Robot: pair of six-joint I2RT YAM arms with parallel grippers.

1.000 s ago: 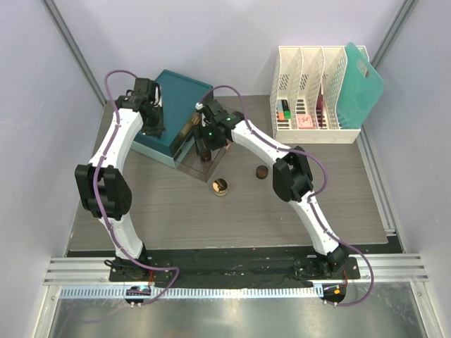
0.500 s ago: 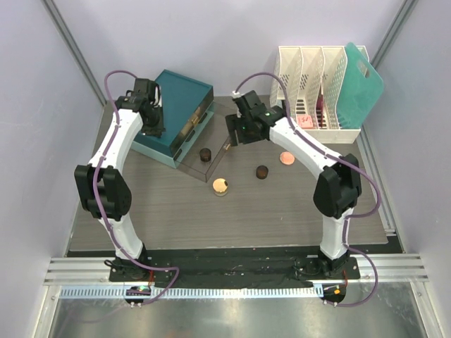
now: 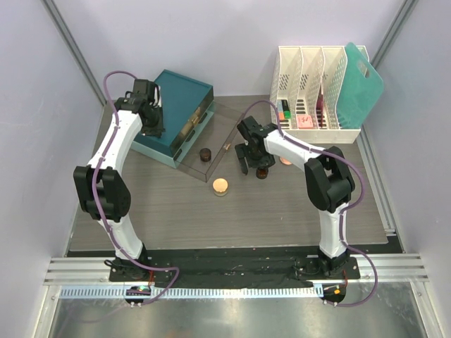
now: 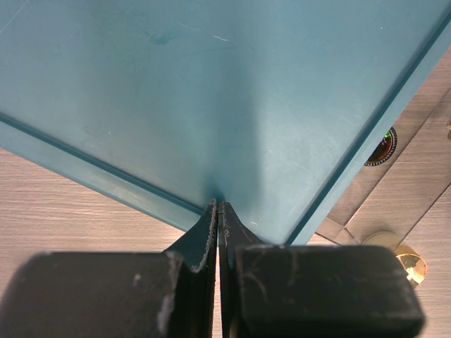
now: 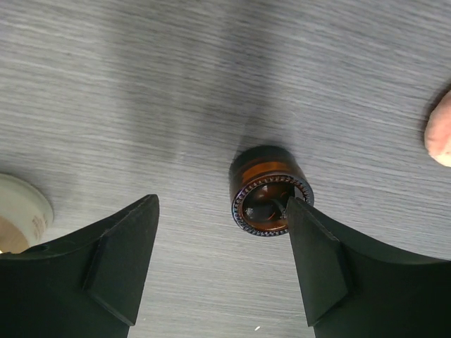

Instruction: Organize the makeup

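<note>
A dark-brown round jar (image 3: 262, 172) stands on the table; in the right wrist view the jar (image 5: 270, 193) sits just ahead of my right fingertip. My right gripper (image 3: 252, 163) (image 5: 222, 211) is open and empty, low over the table beside it. A second dark jar (image 3: 205, 154) sits in the clear pulled-out drawer (image 3: 222, 134), and it also shows in the left wrist view (image 4: 384, 146). A peach compact (image 3: 220, 186) (image 5: 17, 211) lies left of the right gripper. A pink compact (image 3: 286, 160) (image 5: 440, 137) lies to its right. My left gripper (image 3: 152, 125) (image 4: 218, 208) is shut, its tips on the teal box.
The teal drawer box (image 3: 176, 98) (image 4: 211, 91) stands at the back left. The white slotted rack (image 3: 317, 70) with small items and a teal board (image 3: 363, 84) stands at the back right. A gold knob (image 4: 410, 262) shows by the drawer front.
My right gripper left the clear drawer, where a dark jar now sits, swung right, then came down open beside the jar on the table. The left arm has not moved.
</note>
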